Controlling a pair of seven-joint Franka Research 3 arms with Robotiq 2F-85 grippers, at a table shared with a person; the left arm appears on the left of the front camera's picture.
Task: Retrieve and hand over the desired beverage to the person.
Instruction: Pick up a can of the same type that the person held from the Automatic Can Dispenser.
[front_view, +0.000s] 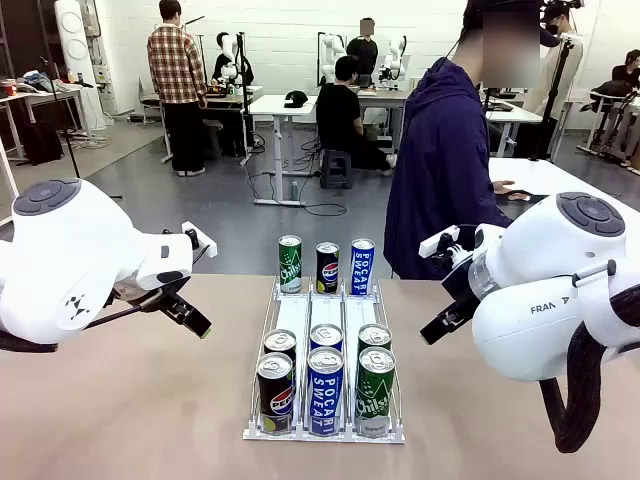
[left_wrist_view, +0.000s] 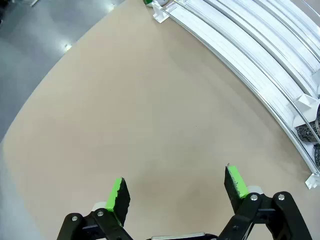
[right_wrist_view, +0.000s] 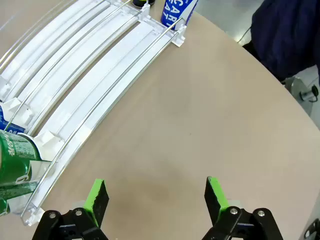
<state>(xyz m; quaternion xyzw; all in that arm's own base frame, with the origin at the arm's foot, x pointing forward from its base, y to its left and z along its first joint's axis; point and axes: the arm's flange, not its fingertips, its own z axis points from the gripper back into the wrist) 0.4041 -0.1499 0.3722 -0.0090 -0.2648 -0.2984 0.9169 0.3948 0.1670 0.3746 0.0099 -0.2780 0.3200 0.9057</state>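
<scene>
At mid-counter (front_view: 120, 400): white three-lane rack (front_view: 293, 318), running from 6 toward 12 o'clock. At its far end, 12 o'clock, upright and side by side, one per lane: far Chilsung can (front_view: 290, 263), far Pepsi can (front_view: 327, 266), far Pocari Sweat can (front_view: 362, 266). At its near end, 6 o'clock: near Pepsi can (front_view: 274, 392), near Pocari Sweat can (front_view: 325, 390), near Chilsung can (front_view: 375, 390), with a second row of cans (front_view: 326, 335) just behind. Between the two groups: bare lane floor and wire dividers.

At 9 o'clock of the rack: left gripper (left_wrist_view: 175, 177), spread wide, pinching nothing, over bare counter, well apart from the rack's outer rail.

At 3 o'clock: right gripper (right_wrist_view: 155, 182), likewise spread wide and empty, over bare counter near the rail, the near Chilsung can close at one side in the wrist view.

Between each gripper and the cans: the rack's outer wire rail.

At 1 o'clock, beyond the far counter edge: person (front_view: 440, 170) in a dark navy hooded jacket, standing just behind the far Pocari Sweat can.

Farther back, 11 to 12 o'clock: white desks (front_view: 285, 108), someone in a plaid shirt (front_view: 176, 65), someone seated in black (front_view: 340, 115).
</scene>
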